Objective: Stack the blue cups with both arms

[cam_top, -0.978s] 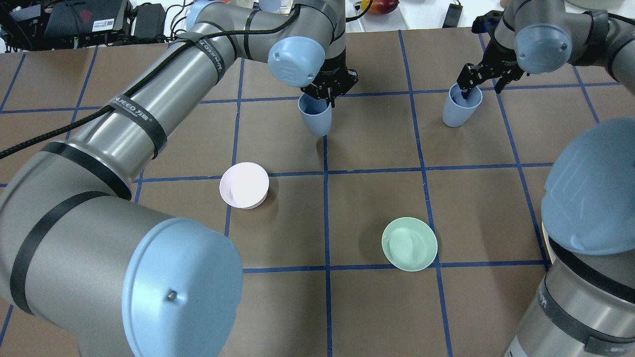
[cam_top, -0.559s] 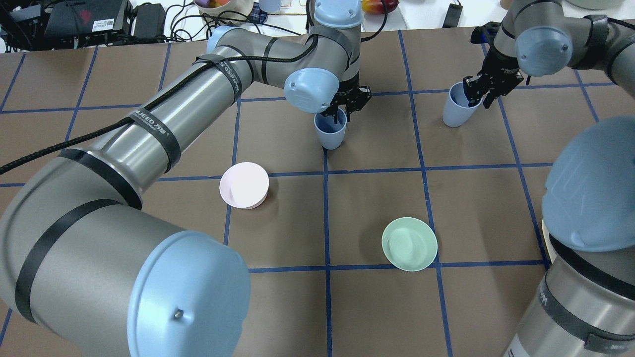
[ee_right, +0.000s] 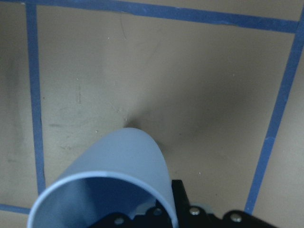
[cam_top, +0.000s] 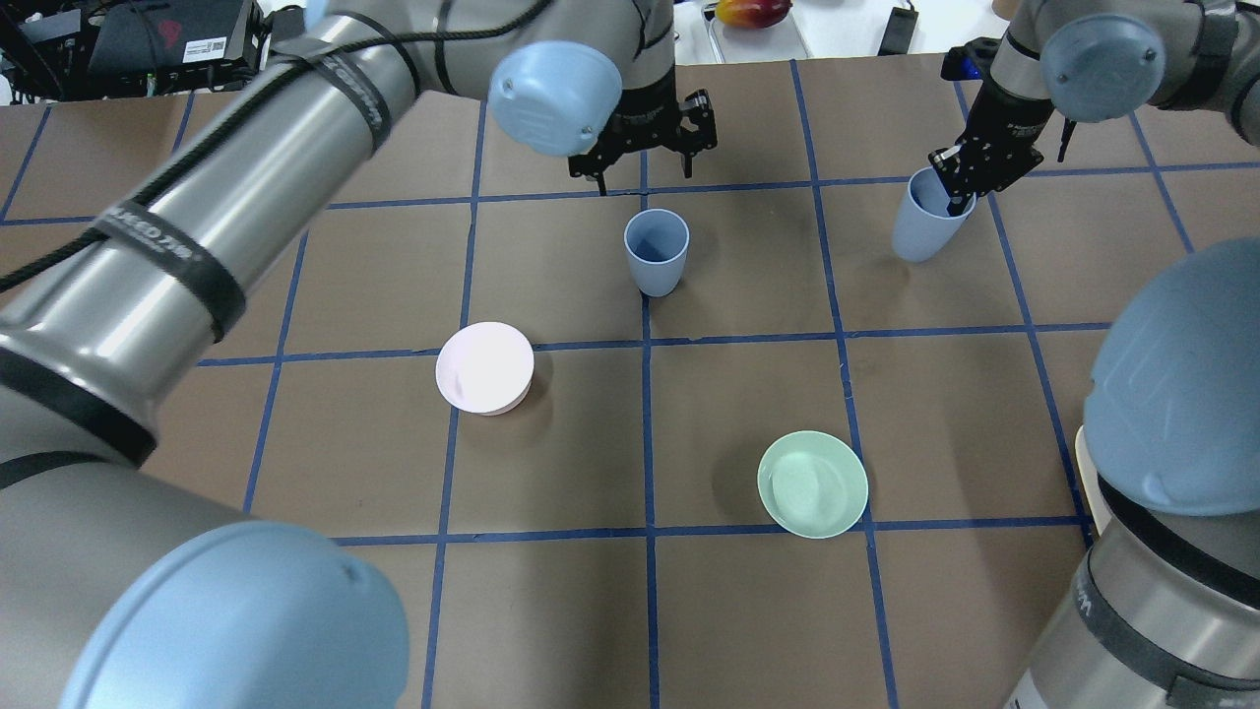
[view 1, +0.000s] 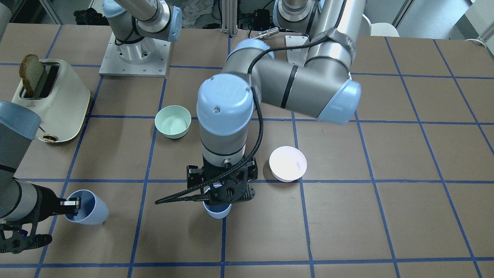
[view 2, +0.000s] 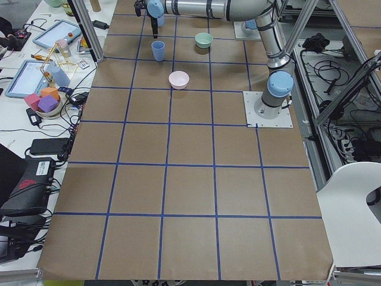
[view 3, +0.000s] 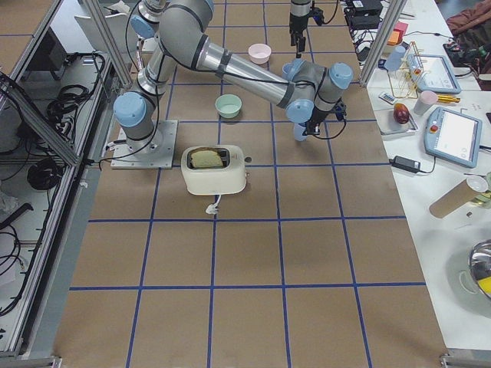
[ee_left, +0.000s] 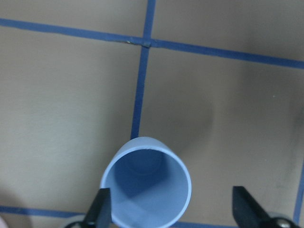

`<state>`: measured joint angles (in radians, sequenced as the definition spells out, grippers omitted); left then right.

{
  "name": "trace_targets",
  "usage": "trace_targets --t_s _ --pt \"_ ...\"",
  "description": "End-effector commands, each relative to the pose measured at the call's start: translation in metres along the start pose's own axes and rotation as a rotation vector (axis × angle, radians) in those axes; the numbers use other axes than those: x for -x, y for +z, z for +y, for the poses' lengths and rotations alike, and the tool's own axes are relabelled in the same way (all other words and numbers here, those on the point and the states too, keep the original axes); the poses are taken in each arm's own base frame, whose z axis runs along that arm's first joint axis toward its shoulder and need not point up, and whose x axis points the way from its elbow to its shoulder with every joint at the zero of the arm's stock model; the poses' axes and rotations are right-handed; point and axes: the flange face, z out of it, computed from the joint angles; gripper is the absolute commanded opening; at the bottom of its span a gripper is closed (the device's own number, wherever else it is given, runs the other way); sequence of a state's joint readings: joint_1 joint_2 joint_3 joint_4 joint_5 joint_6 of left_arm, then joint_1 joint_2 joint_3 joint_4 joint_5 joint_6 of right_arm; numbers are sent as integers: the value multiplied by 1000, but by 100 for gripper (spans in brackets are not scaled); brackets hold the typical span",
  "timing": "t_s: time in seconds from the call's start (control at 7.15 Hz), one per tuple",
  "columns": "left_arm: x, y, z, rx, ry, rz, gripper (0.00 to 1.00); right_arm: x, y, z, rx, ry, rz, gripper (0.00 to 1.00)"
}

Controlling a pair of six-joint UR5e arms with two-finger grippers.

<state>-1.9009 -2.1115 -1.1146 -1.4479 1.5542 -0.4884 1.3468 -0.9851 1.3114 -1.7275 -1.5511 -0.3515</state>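
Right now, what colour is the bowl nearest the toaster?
Mint-green bowl; best seen in the front-facing view.

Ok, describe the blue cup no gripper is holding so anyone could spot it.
On the brown table, follow the central blue tape line in the overhead view. The blue cup stands upright on it, just short of the open left gripper. Its twin at far right is tilted, pinched by the right gripper; this one stands free.

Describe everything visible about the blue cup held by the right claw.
The blue cup is a small, pale periwinkle tumbler, plastic-looking, tapered, handleless and darker inside. It is tilted, its mouth toward the right claw, which pinches its rim with one finger inside. Whether its base touches the table is unclear.
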Motion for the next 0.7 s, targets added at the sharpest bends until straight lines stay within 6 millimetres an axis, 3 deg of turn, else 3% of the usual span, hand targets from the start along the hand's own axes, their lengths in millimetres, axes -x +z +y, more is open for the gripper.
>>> trace_targets --t_s 0.0,0.14,0.28,0.42,0.56 --pt "48 -99 32 23 61 -23 100 33 -48 6 25 8 -80 0" --pt "76 -111 44 76 84 -58 100 76 -75 13 29 77 -95 0" --pt "100 -108 57 119 106 -81 100 137 -82 17 31 83 -76 0" --pt "109 -107 77 128 99 -79 100 199 -96 29 9 125 -63 0" --pt "123 -109 88 126 81 -80 100 247 -95 39 8 158 -48 0"
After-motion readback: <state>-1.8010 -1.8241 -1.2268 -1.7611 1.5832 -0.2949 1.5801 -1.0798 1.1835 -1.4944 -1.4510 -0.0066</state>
